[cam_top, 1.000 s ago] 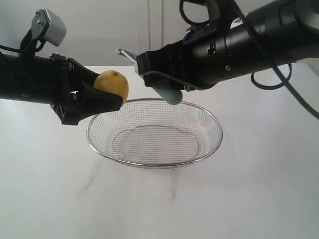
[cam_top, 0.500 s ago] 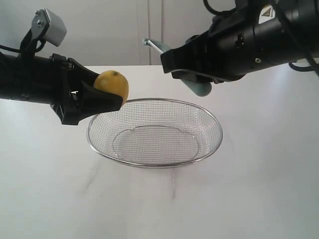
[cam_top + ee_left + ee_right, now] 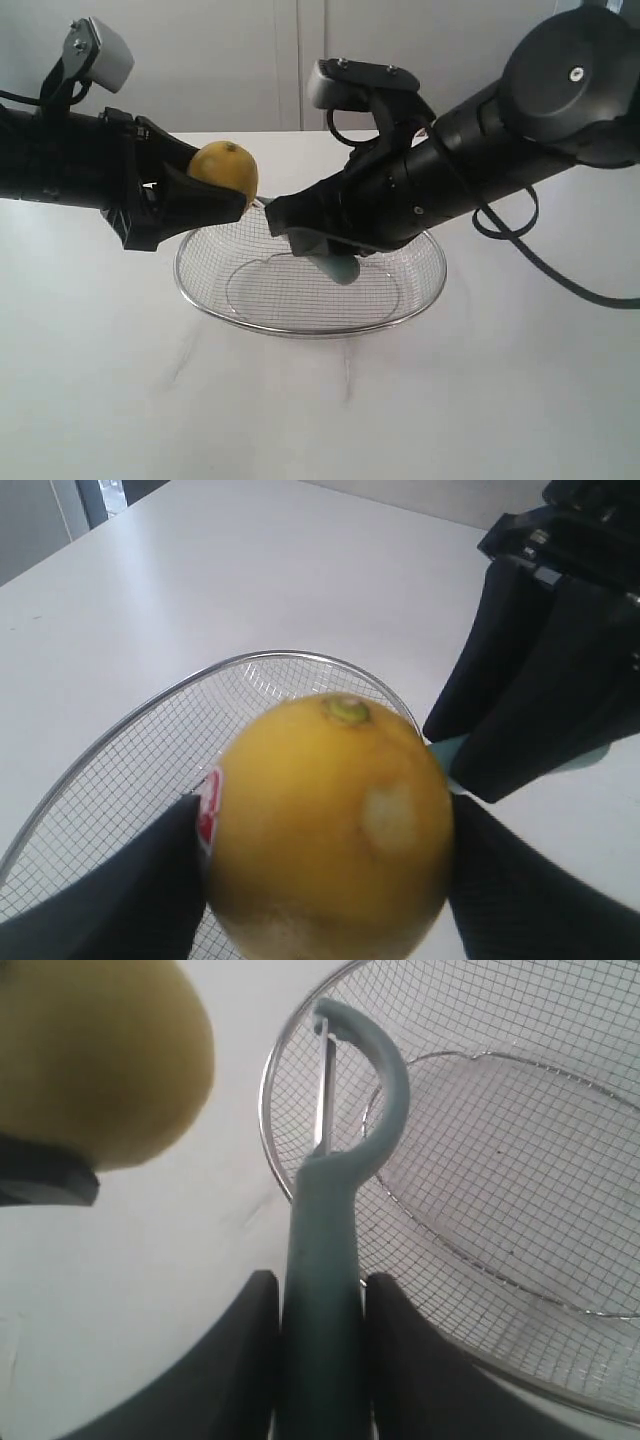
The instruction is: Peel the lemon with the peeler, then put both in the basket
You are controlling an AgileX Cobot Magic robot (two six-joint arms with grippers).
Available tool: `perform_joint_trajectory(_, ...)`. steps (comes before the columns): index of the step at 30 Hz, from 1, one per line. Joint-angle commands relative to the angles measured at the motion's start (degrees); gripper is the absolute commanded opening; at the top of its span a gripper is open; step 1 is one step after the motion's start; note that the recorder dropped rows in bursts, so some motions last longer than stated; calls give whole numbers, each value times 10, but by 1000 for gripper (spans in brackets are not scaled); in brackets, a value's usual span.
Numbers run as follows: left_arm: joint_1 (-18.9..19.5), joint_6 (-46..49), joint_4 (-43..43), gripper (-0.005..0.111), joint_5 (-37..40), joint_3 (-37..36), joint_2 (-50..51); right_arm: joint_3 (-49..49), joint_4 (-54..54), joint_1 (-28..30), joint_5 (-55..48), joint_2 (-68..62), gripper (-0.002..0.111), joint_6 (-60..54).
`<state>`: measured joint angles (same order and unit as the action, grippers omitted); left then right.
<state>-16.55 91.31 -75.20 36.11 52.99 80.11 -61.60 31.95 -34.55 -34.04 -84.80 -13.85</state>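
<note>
My left gripper [image 3: 205, 190] is shut on the yellow lemon [image 3: 225, 171], held in the air above the left rim of the wire basket [image 3: 420, 290]. In the left wrist view the lemon [image 3: 330, 830] fills the space between the black fingers, its red-and-white sticker [image 3: 208, 802] against one finger and a pale patch on its skin. My right gripper [image 3: 300, 235] is shut on the teal peeler [image 3: 338, 268], well above the basket [image 3: 520, 1160]. The peeler [image 3: 330, 1230] points its curved head and blade toward the lemon [image 3: 95, 1055], a short gap apart.
The basket [image 3: 130, 770] sits on a white table [image 3: 520, 400]. A pale wall with a vertical seam stands behind. My right arm [image 3: 500, 160] stretches across above the basket's right half.
My right arm has moved down, bringing the peeler lower, still well above the basket, and close to the lemon. The left gripper and lemon have stayed put.
</note>
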Motion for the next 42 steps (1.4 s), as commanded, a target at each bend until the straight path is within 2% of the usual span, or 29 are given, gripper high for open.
perform_joint_trajectory(1, -2, 0, -18, 0, 9, -2, -1, 1, 40, -2, 8, 2, 0, -13)
perform_joint_trajectory(23, -2, 0, -18, 0, 9, -2, -1, 1, 56, -2, 24, 36, 0, -13)
perform_joint_trajectory(42, -2, 0, -18, 0, 10, -2, -1, 1, 29, -1, 40, 63, 0, -12)
